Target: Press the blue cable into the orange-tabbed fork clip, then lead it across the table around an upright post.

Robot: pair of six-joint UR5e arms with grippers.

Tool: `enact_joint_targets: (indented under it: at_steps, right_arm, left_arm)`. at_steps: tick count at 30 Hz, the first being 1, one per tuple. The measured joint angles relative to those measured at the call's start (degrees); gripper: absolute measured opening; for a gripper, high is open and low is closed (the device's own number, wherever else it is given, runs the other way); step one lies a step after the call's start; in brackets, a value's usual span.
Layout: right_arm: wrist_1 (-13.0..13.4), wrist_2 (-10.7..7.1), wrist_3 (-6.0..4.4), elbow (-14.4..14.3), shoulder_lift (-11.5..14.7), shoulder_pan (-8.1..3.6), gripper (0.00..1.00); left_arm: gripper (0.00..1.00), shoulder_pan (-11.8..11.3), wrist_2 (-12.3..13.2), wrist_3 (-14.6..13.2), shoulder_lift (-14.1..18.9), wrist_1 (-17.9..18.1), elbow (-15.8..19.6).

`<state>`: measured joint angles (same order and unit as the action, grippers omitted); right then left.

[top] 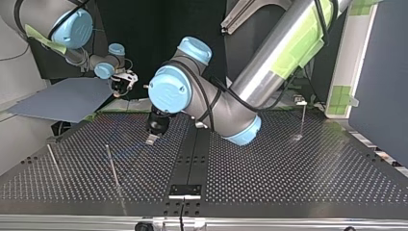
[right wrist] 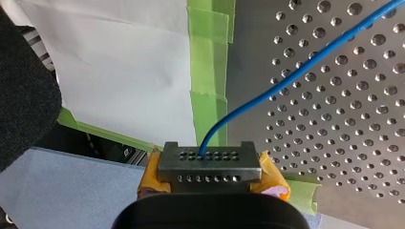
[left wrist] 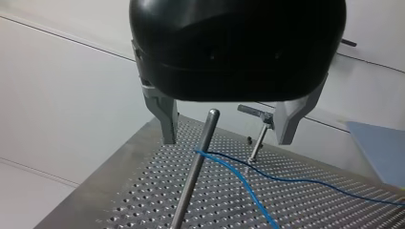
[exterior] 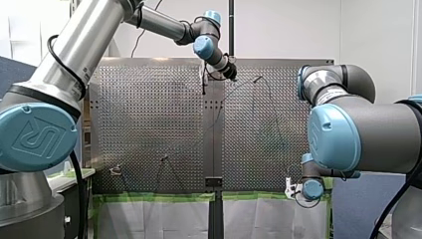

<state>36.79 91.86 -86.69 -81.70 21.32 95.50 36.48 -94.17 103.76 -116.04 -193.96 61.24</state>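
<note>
Two arms share this job. My right pincer [right wrist: 209,164], yellow-padded, is clamped on the blue cable [right wrist: 267,90] by the green tape [right wrist: 205,62] at the worktop's [right wrist: 344,119] edge, so that end is anchored there. Further across the worktop the cable bends around an upright post [left wrist: 193,171], touching it partway up, and both runs lead away over the perforated plate. My left pincer [left wrist: 227,139] hangs off to one side of that post with its metal fingers [left wrist: 167,124] apart, gripping nothing.

The routing looks nearly done, I'd say. To finish well, the left arm should stay clear of the post without snagging the bend. The right arm should hold the line lightly taut so the bend cannot ride up and off.

I cannot make out the orange-tabbed fork clip, so I cannot tell whether the cable sits in it.
</note>
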Motion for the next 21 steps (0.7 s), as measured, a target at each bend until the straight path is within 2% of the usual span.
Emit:
enact_joint_targets:
  at_steps: [6,10,14,21]
  right_arm:
    - [-0.17,-0.04,0.01,0.00,0.00,0.00,0.00]
    - [-0.44,-0.08,0.01,0.00,0.00,0.01,0.00]
    - [-0.63,-0.09,0.07,-0.01,0.01,0.01,0.00]
    - [-0.70,-0.09,0.10,-0.01,0.01,0.01,0.00]
  left_arm:
    - [1.00,0.10,-0.19,-1.56,0.16,-1.65,0.06]
    - [1.00,0.06,-1.58,-3.48,1.38,-3.40,1.18]
    - [1.00,-0.51,-2.81,-5.00,3.23,-3.05,3.01]
    - [1.00,-1.11,-4.57,-2.65,6.77,0.21,6.55]
